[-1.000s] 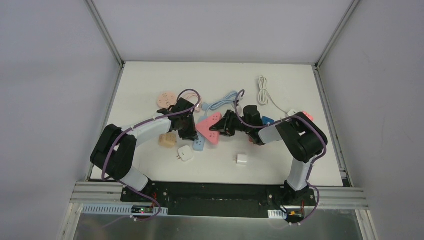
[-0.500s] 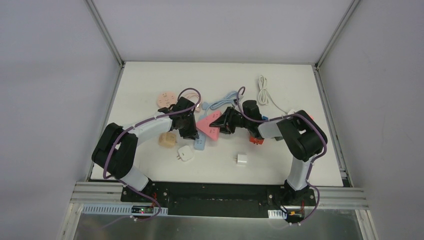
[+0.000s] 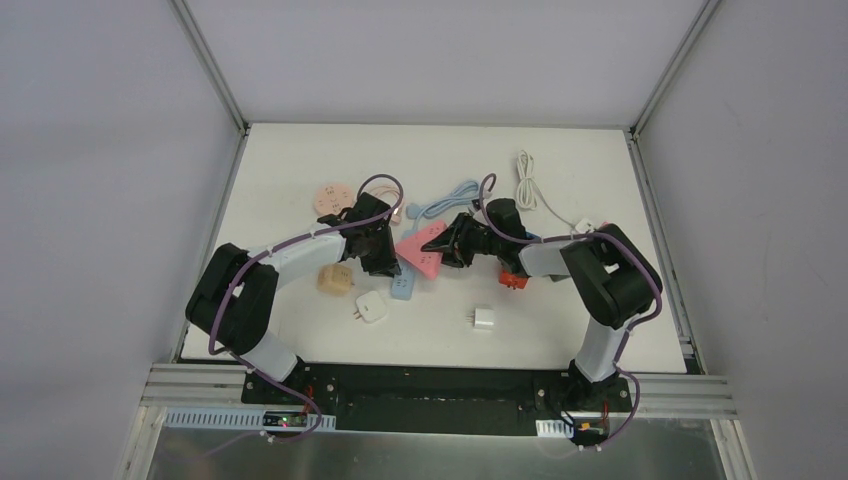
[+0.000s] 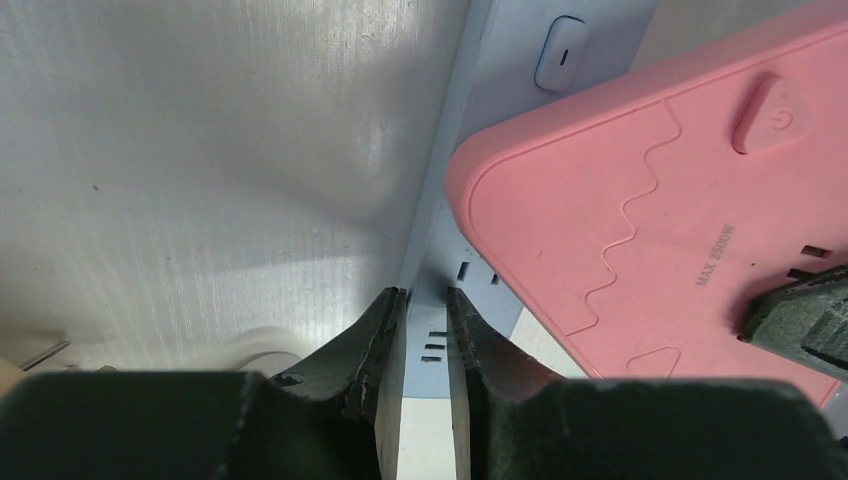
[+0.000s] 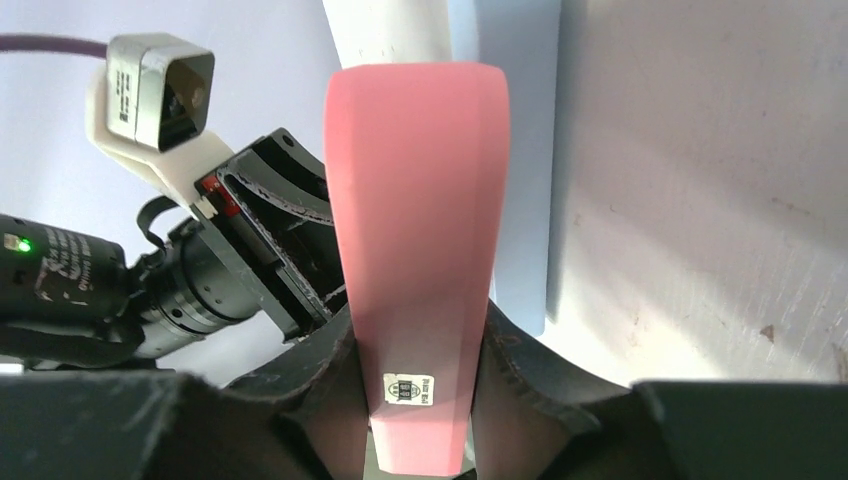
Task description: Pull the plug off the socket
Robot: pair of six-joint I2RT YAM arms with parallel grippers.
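A pink power strip (image 3: 421,249) lies partly over a light blue power strip (image 3: 402,287) at the table's middle. My right gripper (image 3: 450,248) is shut on the pink strip's two broad faces near its end (image 5: 418,340); the strip (image 5: 418,200) runs away from the camera, with the blue strip (image 5: 515,200) beside it. My left gripper (image 3: 383,260) is nearly shut, with nothing in the narrow gap (image 4: 426,300); its tips rest over the blue strip (image 4: 500,90), next to the pink strip (image 4: 640,220). I cannot make out a plug seated in either strip.
Two white adapters (image 3: 372,307) (image 3: 484,320) lie near the front. A beige cube (image 3: 335,279) and a peach round socket (image 3: 331,197) are to the left. A coiled white cable (image 3: 530,185), a light blue cable (image 3: 447,199) and a red plug (image 3: 512,280) are also nearby.
My right gripper and the pink strip have shifted slightly back. My left gripper has barely moved.
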